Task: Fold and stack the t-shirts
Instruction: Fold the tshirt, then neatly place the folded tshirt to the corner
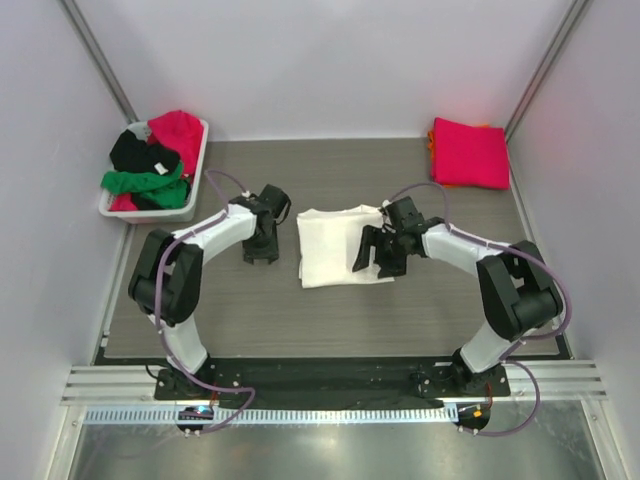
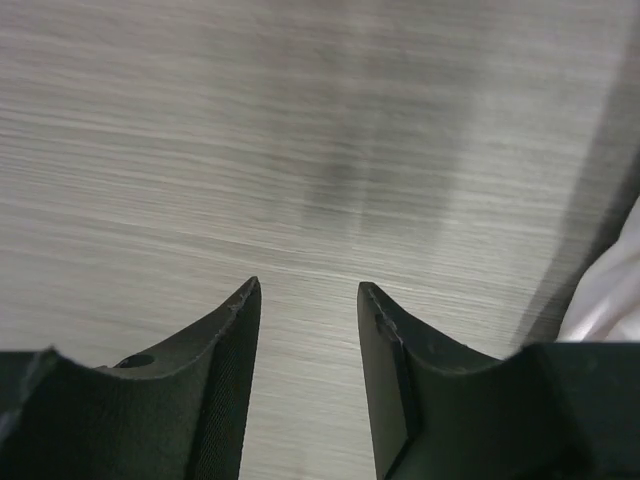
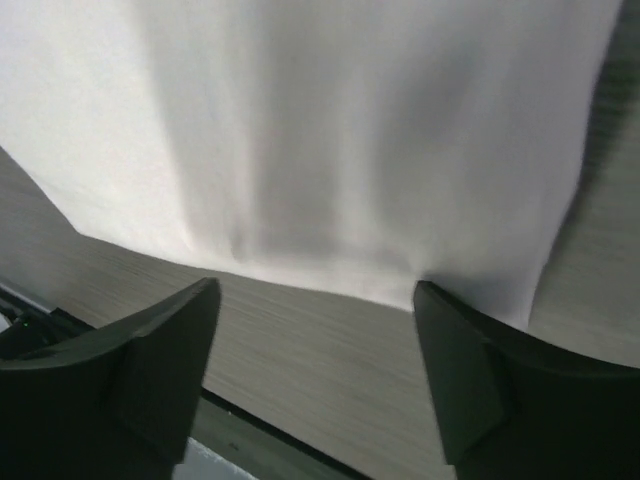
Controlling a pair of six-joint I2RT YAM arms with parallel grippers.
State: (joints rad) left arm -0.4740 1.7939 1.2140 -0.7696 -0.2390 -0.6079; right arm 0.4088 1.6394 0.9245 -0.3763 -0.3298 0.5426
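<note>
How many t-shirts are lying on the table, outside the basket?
3. A white shirt in the middle, a pink shirt at the far right corner, and an orange shirt under it, only its edge showing. More may be hidden below.

orange t-shirt (image 1: pixel 432 140) mostly hidden, under pink t-shirt (image 1: pixel 470 153)

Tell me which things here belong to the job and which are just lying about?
Job: white shirt, pink shirt, orange shirt, green shirt, black shirt, red shirt.
Lying about: basket, table.
</note>
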